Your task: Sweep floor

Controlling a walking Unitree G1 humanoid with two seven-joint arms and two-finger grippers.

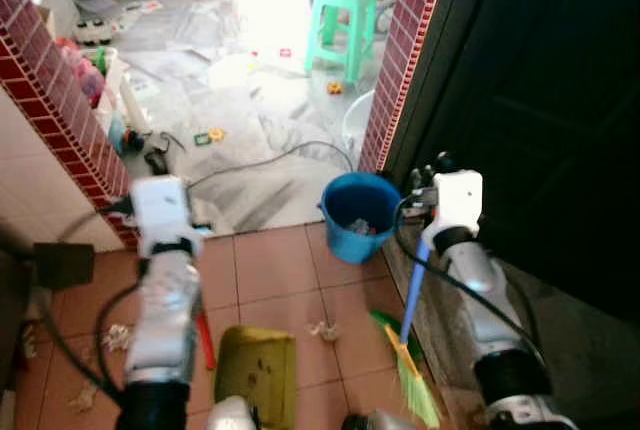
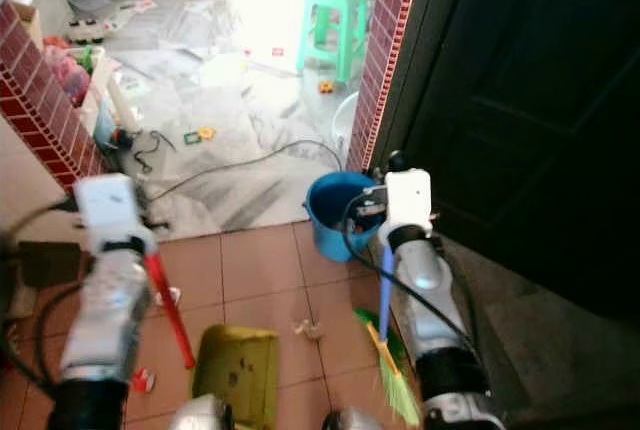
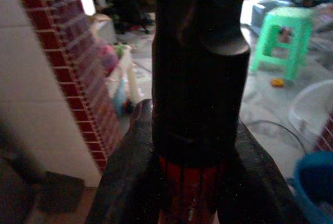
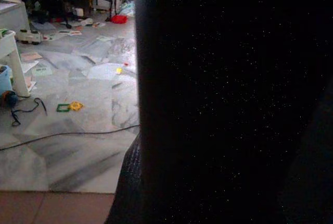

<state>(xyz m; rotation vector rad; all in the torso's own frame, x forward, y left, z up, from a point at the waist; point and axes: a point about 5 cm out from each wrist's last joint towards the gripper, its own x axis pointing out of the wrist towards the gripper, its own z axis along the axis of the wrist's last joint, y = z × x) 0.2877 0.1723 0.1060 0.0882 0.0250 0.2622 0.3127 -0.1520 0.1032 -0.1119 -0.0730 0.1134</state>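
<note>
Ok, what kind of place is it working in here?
Most likely a lived-in home, at a doorway onto a marble-floored room: a green plastic stool, small toys and a cable lie scattered there, with a blue bucket on terracotta tiles.

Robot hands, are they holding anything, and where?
Left gripper clamps the dustpan's red handle at its top; right gripper holds the broom by its blue handle's upper end.

One blue bucket point(image 1: 357, 215) center frame, one green stool point(image 1: 343, 20) at top, one olive dustpan point(image 1: 256, 365) bottom center, one broom point(image 1: 411, 350) with blue handle lower right. Two silver arms, one per side. Two brick-tiled wall edges, one black cable point(image 1: 270, 162) across the marble floor, a few paper scraps point(image 1: 322, 330) on the tiles.
</note>
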